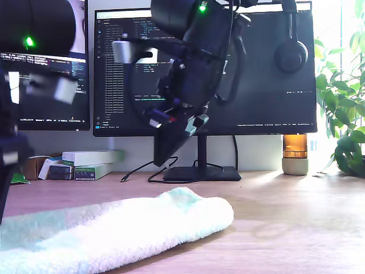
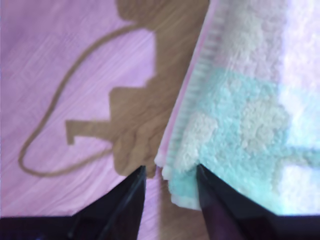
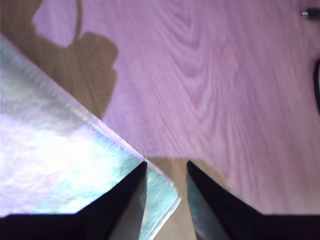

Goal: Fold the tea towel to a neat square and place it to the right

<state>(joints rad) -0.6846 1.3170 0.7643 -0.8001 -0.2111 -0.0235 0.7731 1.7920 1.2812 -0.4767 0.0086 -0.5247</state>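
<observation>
The tea towel is a fluffy white terry cloth that lies doubled over on the wooden desk at the exterior view's lower left, with a rounded fold toward the middle. My first gripper hovers open above one corner of the towel, which lies flat on the desk. My second gripper is also open, over another corner of the towel. One black arm hangs raised before the monitor. Another arm is blurred at the exterior view's left edge. Which arm is which cannot be told.
The monitor's base and a black cable lie behind the towel. Small boxes stand at the exterior view's back left. An amber jar and a plant are at its right. Headphones hang on the monitor.
</observation>
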